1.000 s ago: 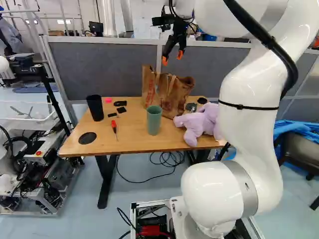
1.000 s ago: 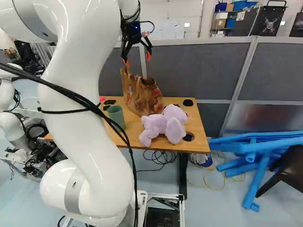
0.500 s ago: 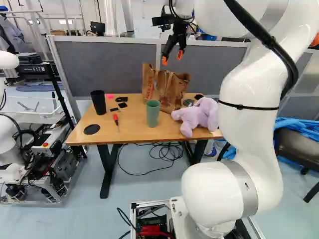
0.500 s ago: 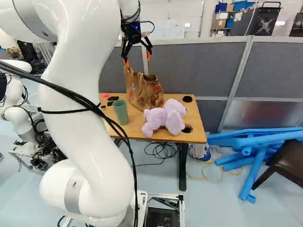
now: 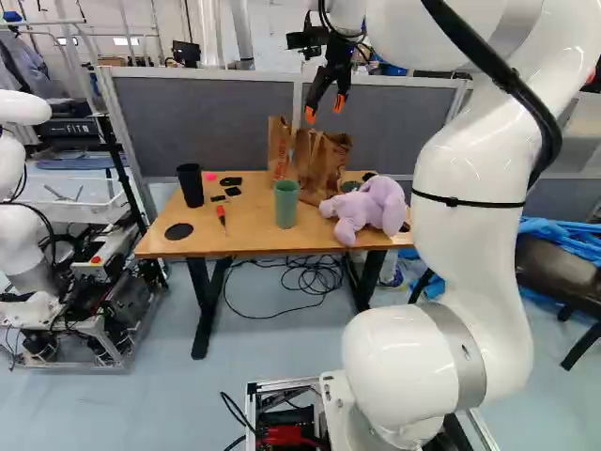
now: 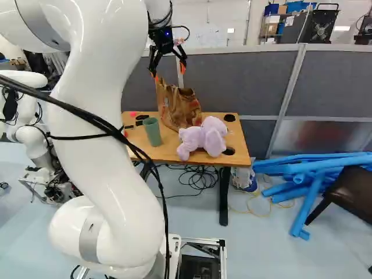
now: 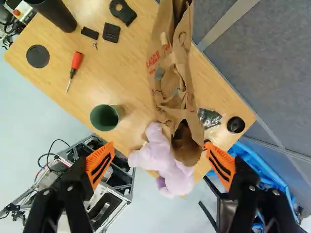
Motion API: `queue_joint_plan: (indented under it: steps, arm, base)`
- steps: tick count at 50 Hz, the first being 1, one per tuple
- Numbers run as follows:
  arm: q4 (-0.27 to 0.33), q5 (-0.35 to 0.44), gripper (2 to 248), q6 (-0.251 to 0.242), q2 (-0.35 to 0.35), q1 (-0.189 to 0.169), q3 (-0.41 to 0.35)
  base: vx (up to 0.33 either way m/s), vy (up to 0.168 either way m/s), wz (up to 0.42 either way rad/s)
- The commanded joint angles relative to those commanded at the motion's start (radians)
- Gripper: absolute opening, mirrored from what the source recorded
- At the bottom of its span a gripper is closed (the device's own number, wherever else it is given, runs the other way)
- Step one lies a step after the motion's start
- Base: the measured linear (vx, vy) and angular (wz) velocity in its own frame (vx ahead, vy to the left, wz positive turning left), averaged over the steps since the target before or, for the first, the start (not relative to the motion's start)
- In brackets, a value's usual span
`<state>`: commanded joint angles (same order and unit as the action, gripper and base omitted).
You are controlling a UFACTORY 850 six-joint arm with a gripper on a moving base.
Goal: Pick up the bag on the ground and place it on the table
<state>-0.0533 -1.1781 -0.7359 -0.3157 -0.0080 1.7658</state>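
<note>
Paper bag (image 5: 324,167) on table (image 5: 248,224) — contents unclear, green cup (image 5: 286,205), black cup (image 5: 191,187)

I'm seeing grey partitions (image 6: 215,81) at 12 o'clock | white wall (image 6: 238,35) rising beyond | dark chair (image 6: 350,195) standing on the right | pale-blue floor (image 6: 267,256) spreading

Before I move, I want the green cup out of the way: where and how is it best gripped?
Probably by the upper wall, from above, with the open gripper closing on opposite sides. The green cup stands upright on the table, mouth up, and its round wall offers both fingers a face.
</note>
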Motion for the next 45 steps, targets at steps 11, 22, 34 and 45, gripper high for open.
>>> queue_joint_plan:
  steps: [11,22,34,45]
  arm:
    - [0.0,0.0,247,0.0,0.0,0.0,0.0]
    - [0.0,0.0,247,0.0,0.0,0.0,0.0]
    - [0.0,0.0,247,0.0,0.0,0.0,0.0]
    - [0.0,0.0,247,0.0,0.0,0.0,0.0]
  base:
    - [-0.11,-0.003,0.009]
    - [-0.11,-0.003,0.009]
    - [-0.107,-0.003,0.008]
    - [-0.104,-0.002,0.005]
